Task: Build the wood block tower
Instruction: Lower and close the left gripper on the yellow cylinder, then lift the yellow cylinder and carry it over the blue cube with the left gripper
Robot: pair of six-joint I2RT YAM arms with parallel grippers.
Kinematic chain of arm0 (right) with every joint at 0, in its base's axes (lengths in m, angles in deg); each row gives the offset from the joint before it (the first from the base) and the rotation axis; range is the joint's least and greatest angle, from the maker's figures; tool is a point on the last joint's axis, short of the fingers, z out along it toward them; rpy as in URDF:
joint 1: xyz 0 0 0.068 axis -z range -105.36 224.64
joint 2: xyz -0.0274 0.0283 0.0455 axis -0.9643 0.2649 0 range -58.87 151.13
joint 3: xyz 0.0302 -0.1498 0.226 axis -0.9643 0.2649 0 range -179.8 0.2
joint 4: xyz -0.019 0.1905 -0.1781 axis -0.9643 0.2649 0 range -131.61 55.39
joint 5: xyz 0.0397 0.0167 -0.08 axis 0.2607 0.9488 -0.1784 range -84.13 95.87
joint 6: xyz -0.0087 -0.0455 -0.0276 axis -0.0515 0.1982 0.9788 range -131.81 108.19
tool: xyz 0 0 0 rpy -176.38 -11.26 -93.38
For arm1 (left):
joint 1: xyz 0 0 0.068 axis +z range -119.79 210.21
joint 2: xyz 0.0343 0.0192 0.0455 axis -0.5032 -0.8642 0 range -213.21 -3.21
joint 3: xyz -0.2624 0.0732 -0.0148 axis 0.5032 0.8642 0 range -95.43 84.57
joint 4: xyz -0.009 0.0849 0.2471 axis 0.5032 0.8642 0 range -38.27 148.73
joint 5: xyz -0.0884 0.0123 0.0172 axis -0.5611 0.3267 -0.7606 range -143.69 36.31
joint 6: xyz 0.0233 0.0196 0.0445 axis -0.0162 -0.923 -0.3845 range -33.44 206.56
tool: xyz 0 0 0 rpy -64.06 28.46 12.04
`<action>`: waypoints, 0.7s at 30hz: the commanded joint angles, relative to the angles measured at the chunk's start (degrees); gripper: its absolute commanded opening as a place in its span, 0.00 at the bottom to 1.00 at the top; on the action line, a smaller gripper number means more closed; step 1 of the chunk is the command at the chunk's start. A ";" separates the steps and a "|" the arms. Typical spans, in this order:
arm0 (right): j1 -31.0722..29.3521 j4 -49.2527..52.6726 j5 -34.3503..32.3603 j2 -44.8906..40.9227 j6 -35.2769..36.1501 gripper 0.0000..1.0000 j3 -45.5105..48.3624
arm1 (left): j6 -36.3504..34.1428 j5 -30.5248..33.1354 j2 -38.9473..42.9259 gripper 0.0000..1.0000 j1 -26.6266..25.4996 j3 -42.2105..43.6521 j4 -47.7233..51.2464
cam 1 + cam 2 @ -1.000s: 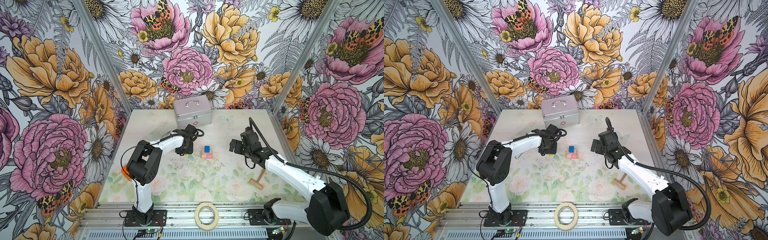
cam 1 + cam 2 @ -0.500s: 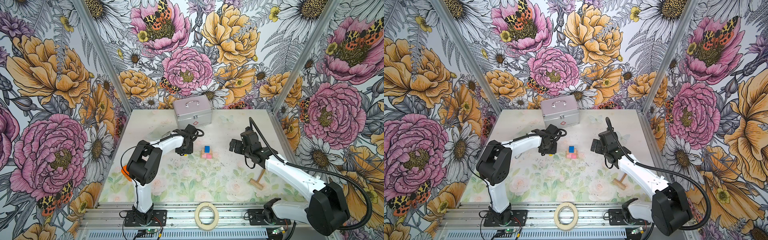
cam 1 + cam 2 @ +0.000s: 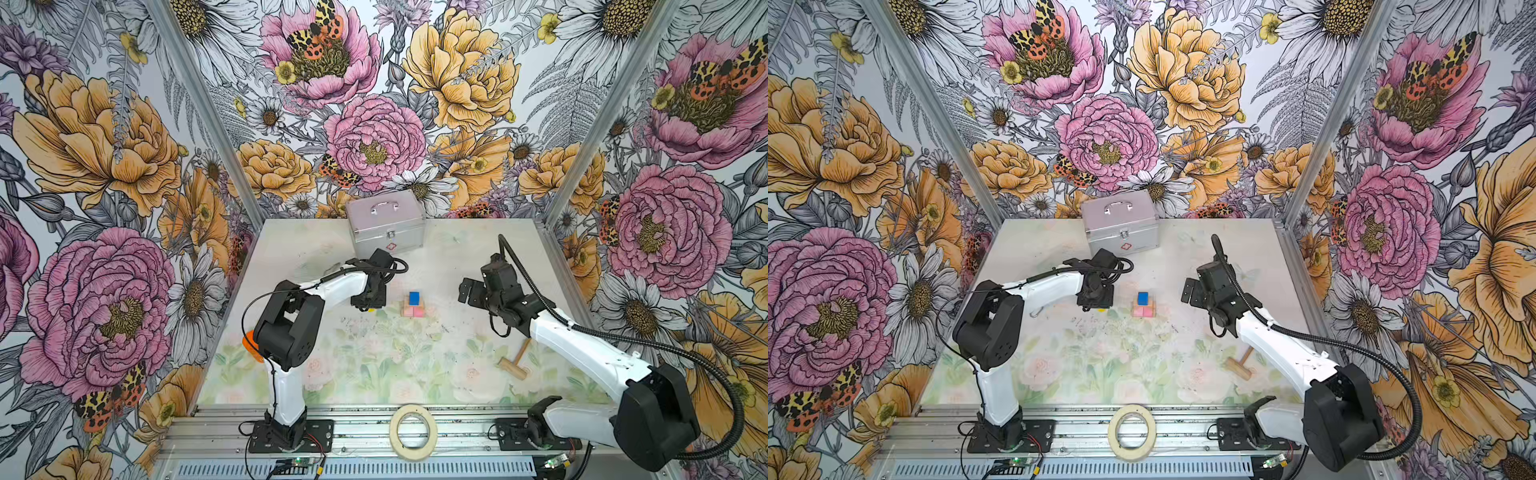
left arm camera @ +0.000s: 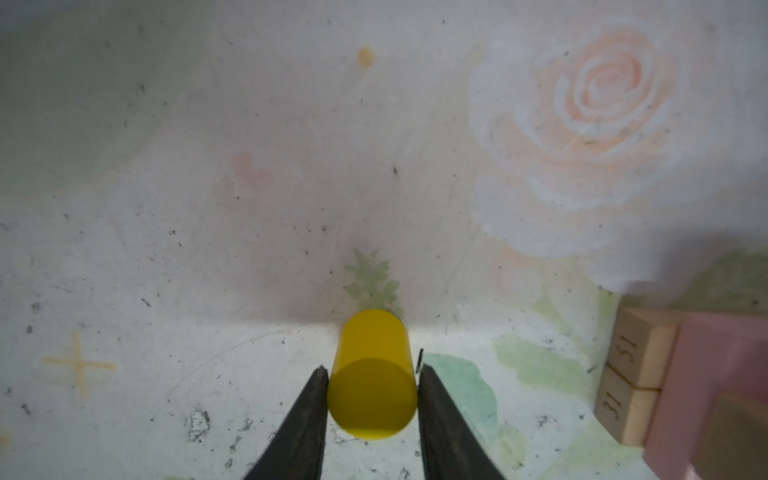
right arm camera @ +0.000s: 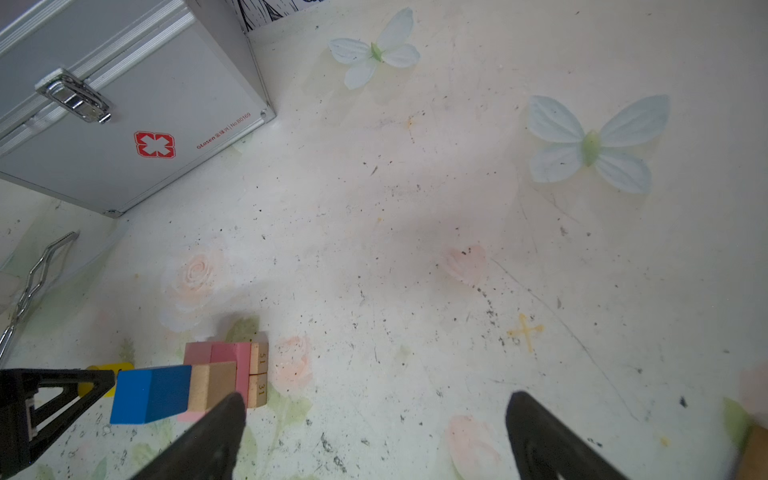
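The left jaws pinch the yellow cylinder (image 4: pixel 372 386) by its sides. It seems to stand upright on the worktop (image 4: pixel 208 249), long axis in line with the jaws. In a top view the part-built tower (image 3: pixel 412 311), blue block (image 3: pixel 414 298) uppermost, lies near at 3 o'clock, with bare worktop between. Farther out at 3 o'clock the right jaws gape empty. The silver case (image 3: pixel 388 226) sits clear at 12 o'clock.

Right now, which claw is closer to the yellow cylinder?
Left. The left claw grips the yellow cylinder, a finger on each side. The right claw hangs open on the far side of the block tower, well away.
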 commanded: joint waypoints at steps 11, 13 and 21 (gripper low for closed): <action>0.39 -0.87 0.47 0.86 -0.75 0.99 0.39 | 0.54 -0.51 -1.23 0.35 0.34 -0.73 -0.13; 0.41 -0.87 0.44 0.72 -0.65 0.99 0.46 | 0.56 -0.43 -1.06 0.35 0.31 -0.77 -0.14; 0.53 -0.87 0.59 0.97 -0.69 0.99 0.48 | 0.17 -0.29 -0.79 0.14 0.31 -0.68 0.16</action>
